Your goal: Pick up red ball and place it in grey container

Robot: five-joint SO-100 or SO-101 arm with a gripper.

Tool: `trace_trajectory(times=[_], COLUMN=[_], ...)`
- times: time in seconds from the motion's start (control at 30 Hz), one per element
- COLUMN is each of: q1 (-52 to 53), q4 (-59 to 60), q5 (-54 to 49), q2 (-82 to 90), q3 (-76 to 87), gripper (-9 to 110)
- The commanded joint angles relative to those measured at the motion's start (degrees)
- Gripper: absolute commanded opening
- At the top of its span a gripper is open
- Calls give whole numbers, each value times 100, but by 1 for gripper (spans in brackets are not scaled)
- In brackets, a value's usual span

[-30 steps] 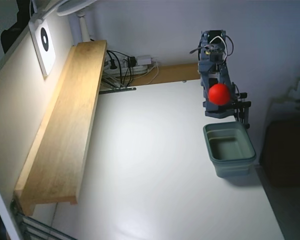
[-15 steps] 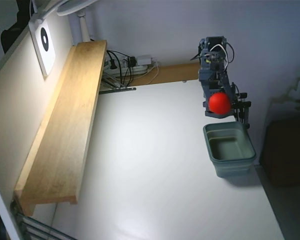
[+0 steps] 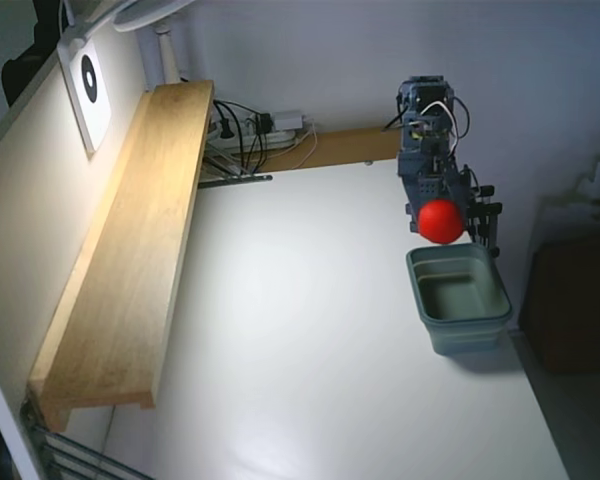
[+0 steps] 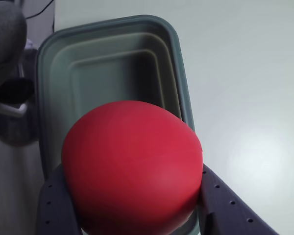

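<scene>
The red ball (image 3: 441,221) is held in my gripper (image 3: 442,226) in the air, just above the far end of the grey container (image 3: 460,297), which stands on the white table at the right. In the wrist view the ball (image 4: 132,166) fills the lower middle, clamped between my two dark fingers (image 4: 220,200). The empty grey container (image 4: 108,63) lies directly below and beyond it. My gripper (image 4: 134,205) is shut on the ball.
A long wooden shelf (image 3: 130,250) runs along the left wall. Cables and a power strip (image 3: 265,128) lie at the back. The arm's base (image 3: 425,110) stands behind the container. The table's right edge (image 3: 530,380) is close to the container.
</scene>
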Motion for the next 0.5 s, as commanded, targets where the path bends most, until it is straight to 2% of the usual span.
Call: trace_trajectory(times=[0.0,0.1,0.13,0.47], q1=[-98,-98,-98,-98], q4=[-145,-208,-225,-237], q5=[18,18,18,18], q2=[-88,-308,-376,-424], q3=[-368,-526,-576,-612], gripper=[23,23,38,38])
